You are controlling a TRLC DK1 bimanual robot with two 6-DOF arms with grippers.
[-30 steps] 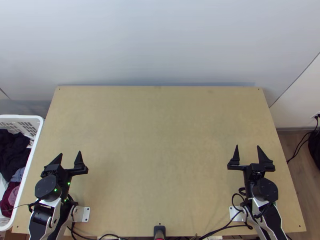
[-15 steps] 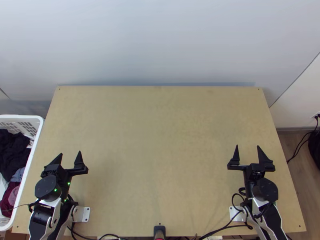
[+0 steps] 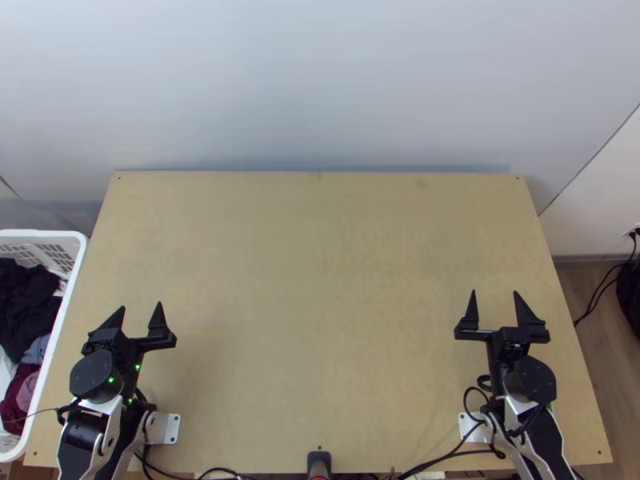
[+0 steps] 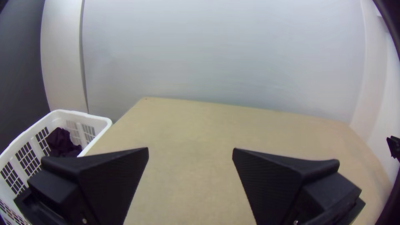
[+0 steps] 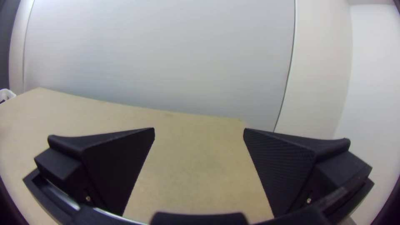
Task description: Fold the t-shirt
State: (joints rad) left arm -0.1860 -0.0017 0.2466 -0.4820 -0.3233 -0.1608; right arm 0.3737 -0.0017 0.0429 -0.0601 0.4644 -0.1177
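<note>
- Top view: the left gripper (image 3: 142, 306) is above the near left part of the bench (image 3: 320, 280), jaws spread with nothing between them.
- The right gripper (image 3: 495, 294) is above the near right part, jaws also wide apart.
- Dark cloth (image 3: 28, 308) and maroon cloth (image 3: 18, 392) lie bunched in the white basket (image 3: 40, 233) beside the bench, away from both pairs of jaws; whether either is the t-shirt, I cannot tell.
- Left wrist view: dark cloth sits in the basket, outside the parted jaws.
- Right wrist view: bare bench between the spread jaws.

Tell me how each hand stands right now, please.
Left hand: open, nothing between its fingers.
Right hand: open, also holding nothing.
</note>
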